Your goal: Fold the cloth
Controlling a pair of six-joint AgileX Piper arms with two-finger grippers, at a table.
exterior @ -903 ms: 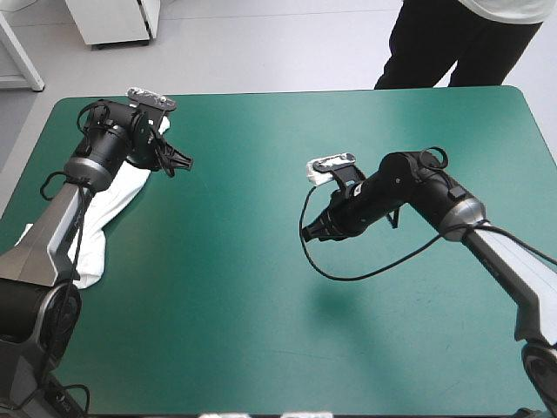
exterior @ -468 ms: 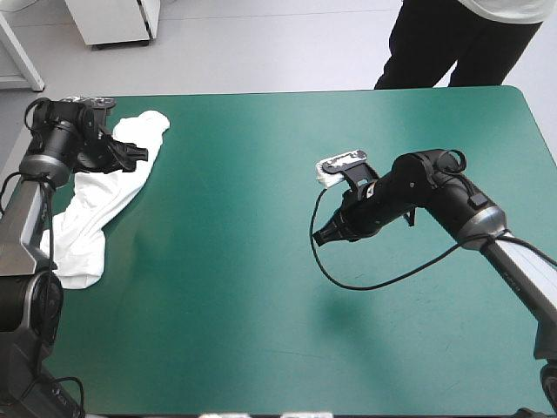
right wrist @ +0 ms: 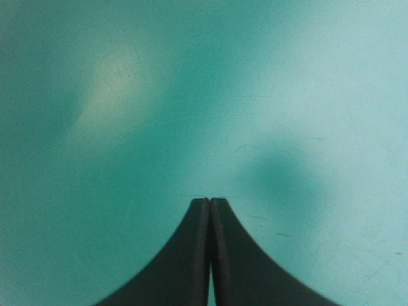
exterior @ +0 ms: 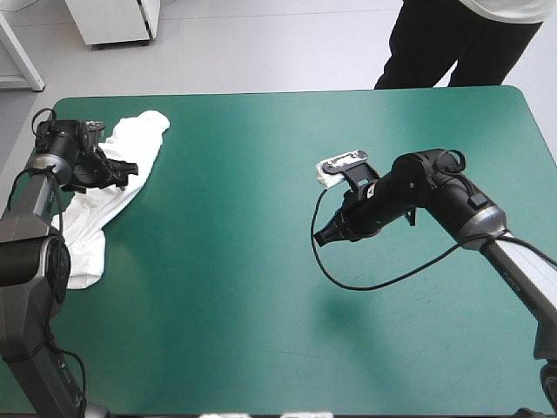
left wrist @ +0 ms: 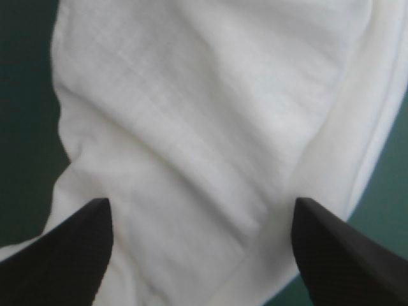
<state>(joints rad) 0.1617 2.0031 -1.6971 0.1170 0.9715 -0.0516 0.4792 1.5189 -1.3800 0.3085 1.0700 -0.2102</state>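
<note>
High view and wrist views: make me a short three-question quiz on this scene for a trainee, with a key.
1. True or false: the right gripper is shut.
2. Fill in: the T-shirt lies by the table's ___ edge.
3. The open left gripper hangs over: A the T-shirt, B bare table, C the right gripper.
Key: 1 true; 2 left; 3 A.

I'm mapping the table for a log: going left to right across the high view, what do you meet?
T-shirt → bare teal-green cover → right tool. The left tool overlaps the T-shirt, so it has no place of its own.
</note>
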